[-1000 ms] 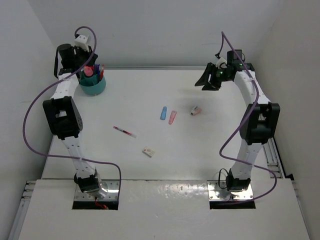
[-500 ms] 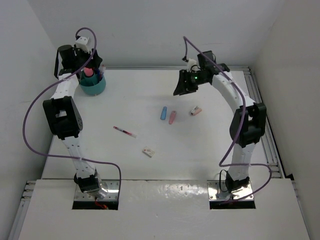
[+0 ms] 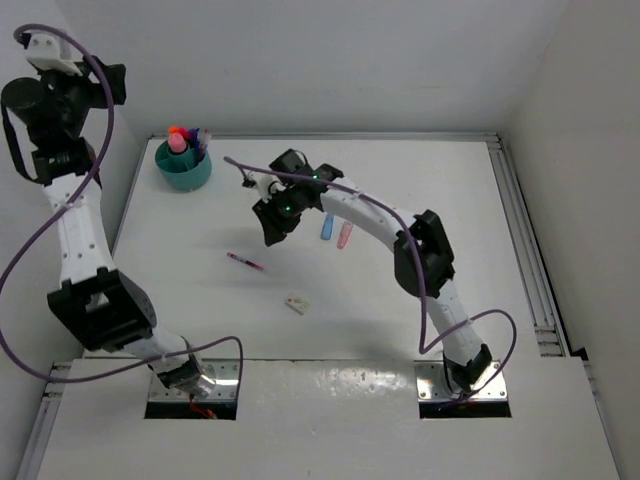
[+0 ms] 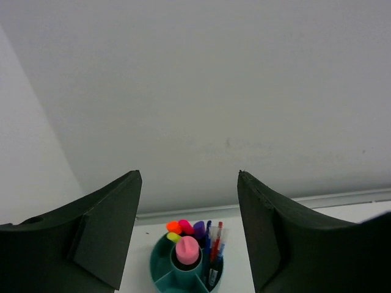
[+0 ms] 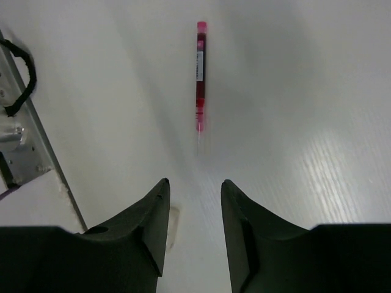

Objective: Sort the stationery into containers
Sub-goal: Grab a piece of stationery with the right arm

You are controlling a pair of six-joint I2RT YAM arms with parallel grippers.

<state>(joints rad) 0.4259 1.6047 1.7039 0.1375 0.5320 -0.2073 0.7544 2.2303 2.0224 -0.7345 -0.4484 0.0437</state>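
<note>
The teal cup (image 3: 185, 170) stands at the 11 o'clock corner of the counter (image 3: 470, 230), packed with upright stationery. A pink tube (image 4: 187, 250) sits in its middle, highlighters (image 4: 185, 227) with orange, pink, yellow and purple ends stand at its 12 o'clock side, and thin blue and red pens (image 4: 214, 250) stand toward 3 o'clock. The left pincer (image 4: 189, 177) hangs high above and well apart from the cup, jaws wide, nothing between them. The right arm reaches across to mid-counter. The right pincer (image 3: 270, 232) points down over bare surface, jaws narrow but parted, holding nothing. A red pen (image 3: 247, 262) lies flat at its 7 o'clock in the top view and dead ahead at 12 o'clock in the wrist view, untouched. A blue eraser (image 3: 327, 228) and a pink eraser (image 3: 345, 236) lie side by side at the pincer's 3 o'clock, close by the arm. A pale eraser (image 3: 296, 303) lies alone toward 6 o'clock, near the pen
</note>
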